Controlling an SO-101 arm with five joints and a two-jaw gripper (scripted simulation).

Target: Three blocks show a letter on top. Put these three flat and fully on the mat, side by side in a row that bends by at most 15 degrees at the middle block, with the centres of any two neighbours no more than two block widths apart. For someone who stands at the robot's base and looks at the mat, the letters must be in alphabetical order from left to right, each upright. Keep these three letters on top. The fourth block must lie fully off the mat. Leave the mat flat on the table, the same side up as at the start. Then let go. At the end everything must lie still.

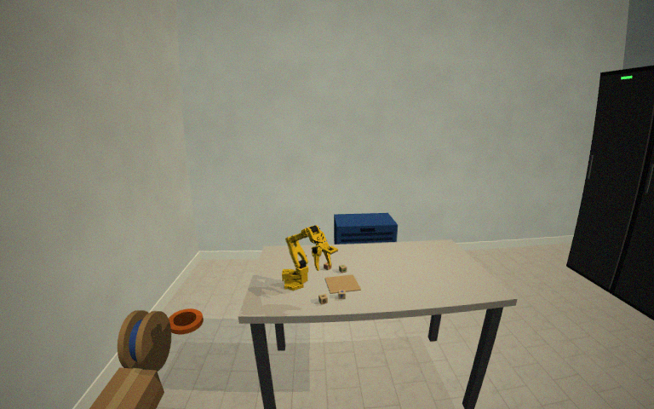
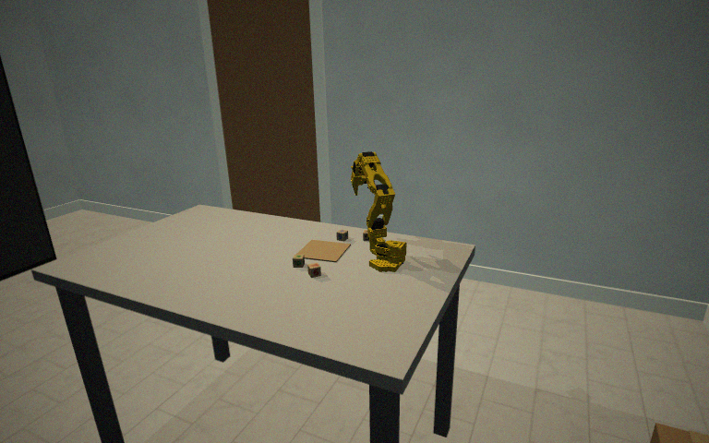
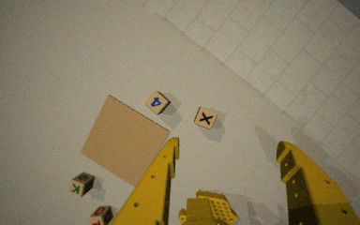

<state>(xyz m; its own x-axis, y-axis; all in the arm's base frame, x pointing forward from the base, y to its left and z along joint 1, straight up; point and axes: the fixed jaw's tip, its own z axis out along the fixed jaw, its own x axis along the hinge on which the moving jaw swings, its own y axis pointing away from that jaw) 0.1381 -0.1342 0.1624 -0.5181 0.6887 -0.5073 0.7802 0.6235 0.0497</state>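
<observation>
In the wrist view a tan square mat [image 3: 124, 140] lies flat on the table. A block with a blue 4 [image 3: 157, 102] sits just off the mat's far corner. A block with a black X [image 3: 205, 117] sits beside it. A block with a green K [image 3: 82, 184] and a block with a red letter [image 3: 101, 216] lie off the mat's opposite side. My gripper [image 3: 228, 142] is raised high above the table, open and empty. In the top view it hangs [image 1: 322, 257] over the X block [image 1: 327, 266], just beyond the mat's far left corner.
The arm's yellow base [image 2: 388, 256] stands on the table beside the mat [image 2: 326, 249]. The table's edge runs close behind the base. A blue cabinet [image 1: 364, 227] stands on the floor beyond the table.
</observation>
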